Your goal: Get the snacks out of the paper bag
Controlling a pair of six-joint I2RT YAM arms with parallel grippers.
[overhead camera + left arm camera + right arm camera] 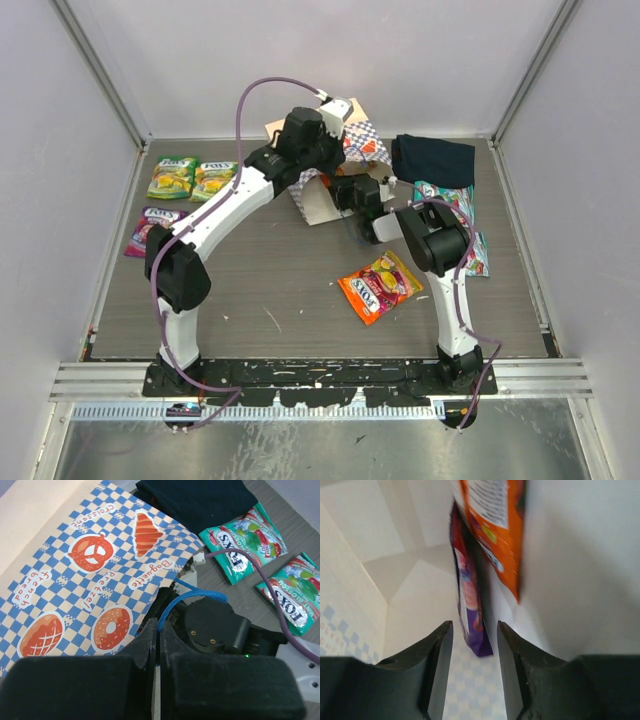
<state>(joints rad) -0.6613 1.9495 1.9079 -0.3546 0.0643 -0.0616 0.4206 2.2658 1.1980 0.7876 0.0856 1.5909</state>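
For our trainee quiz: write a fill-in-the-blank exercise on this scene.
The left hand is shut on the paper bag's ____ string handle.
The right hand, inside the bag, is ____.
Between its fingers shows the end of a ____ pouch.
Top view: ____ green-yellow pouches lie side by side, far left.
Missing words: blue; open; purple; two.

Paper bag [580, 570] walls hem right tool [475, 627]; purple pouch [470, 595] ahead.

Both arms [215, 215] are white with black joints [178, 272] and purple cables [265, 85].
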